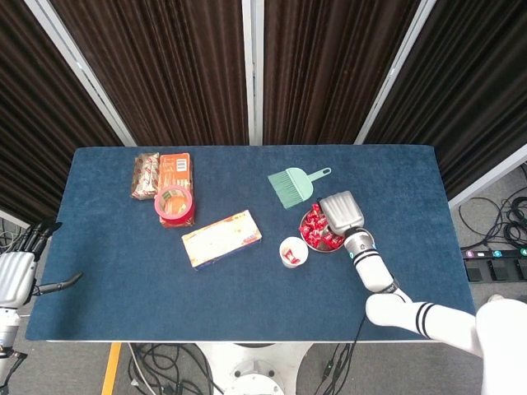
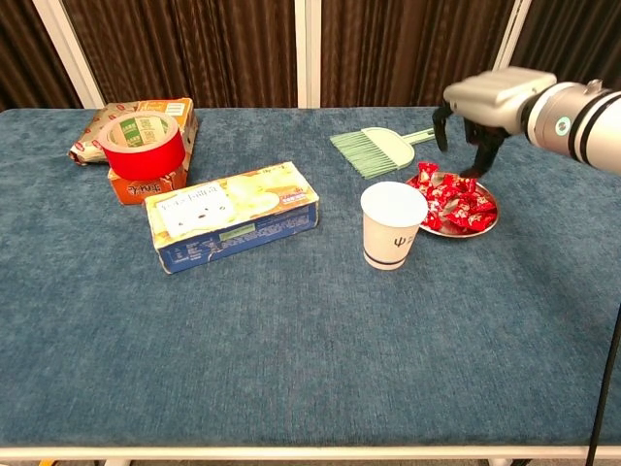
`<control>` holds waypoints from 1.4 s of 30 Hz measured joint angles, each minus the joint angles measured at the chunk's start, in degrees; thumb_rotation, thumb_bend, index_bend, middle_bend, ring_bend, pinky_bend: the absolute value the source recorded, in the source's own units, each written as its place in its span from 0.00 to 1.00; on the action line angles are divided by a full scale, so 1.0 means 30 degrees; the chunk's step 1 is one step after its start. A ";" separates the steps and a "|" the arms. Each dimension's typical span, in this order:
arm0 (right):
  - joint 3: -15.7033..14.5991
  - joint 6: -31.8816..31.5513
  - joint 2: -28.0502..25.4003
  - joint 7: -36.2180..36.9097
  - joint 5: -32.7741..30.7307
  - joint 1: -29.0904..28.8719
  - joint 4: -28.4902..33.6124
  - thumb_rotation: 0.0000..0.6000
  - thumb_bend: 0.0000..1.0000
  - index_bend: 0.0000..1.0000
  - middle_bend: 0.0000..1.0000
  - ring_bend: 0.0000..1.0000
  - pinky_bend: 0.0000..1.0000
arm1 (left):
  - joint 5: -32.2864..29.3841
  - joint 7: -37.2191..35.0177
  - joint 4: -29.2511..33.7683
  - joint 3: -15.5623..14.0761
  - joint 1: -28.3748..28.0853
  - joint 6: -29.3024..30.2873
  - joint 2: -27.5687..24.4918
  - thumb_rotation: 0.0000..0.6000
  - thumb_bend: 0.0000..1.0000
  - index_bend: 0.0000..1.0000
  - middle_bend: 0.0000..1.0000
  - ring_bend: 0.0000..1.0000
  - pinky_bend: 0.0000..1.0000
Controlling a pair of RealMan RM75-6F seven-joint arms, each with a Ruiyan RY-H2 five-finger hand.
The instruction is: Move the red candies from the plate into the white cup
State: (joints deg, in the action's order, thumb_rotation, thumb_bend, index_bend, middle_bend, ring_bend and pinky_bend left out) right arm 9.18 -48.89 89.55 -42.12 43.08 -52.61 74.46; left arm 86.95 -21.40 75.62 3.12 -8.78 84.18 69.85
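Candies (image 2: 454,201) are heaped on the plate (image 2: 485,224), which sits right of centre on the blue table (image 1: 123,271), well in from every edge. The cup (image 2: 393,225) stands upright just left of the plate, very close to its rim; whether they touch cannot be told. In the head view one red piece is seen inside the cup (image 1: 293,251), against the white wall.

Right hand (image 2: 485,107) is held palm down above the plate's far side, fingers (image 2: 482,152) hanging apart toward the candies with nothing seen between them, so it is read as open and empty. In the head view the same hand (image 1: 341,213) covers the plate's right part, and its arm runs off toward the table's near right corner.

Left hand (image 1: 18,267) is seen only in the head view, off the table's left edge and low, fingers spread, nothing held.

Brush (image 2: 380,149) lies flat beyond the cup, handle pointing right, near the plate but apart from it. Box (image 2: 233,215) lies left of the cup with a strip of bare cloth between them. Tape roll (image 2: 143,144) rests on an orange packet (image 1: 175,174) at far left, with a snack pack (image 1: 146,174) beside it.

Bare cloth is seen across the whole near half of the table and along the right side past the plate. The far edge is met by dark curtains (image 1: 165,66).
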 measured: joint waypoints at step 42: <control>-0.2920 0.3751 0.1852 -0.0952 -0.2436 -0.2233 -0.3845 1.00 0.24 0.59 1.00 1.00 1.00 | -0.0218 -0.1505 -0.0946 0.0152 -0.0183 -0.0363 0.0302 0.45 0.11 0.17 0.16 0.10 0.20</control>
State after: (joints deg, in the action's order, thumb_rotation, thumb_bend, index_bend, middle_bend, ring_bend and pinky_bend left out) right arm 0.42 -37.64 95.10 -44.97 35.77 -59.31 62.93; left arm 86.29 -25.92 72.78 3.58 -9.33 83.09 70.76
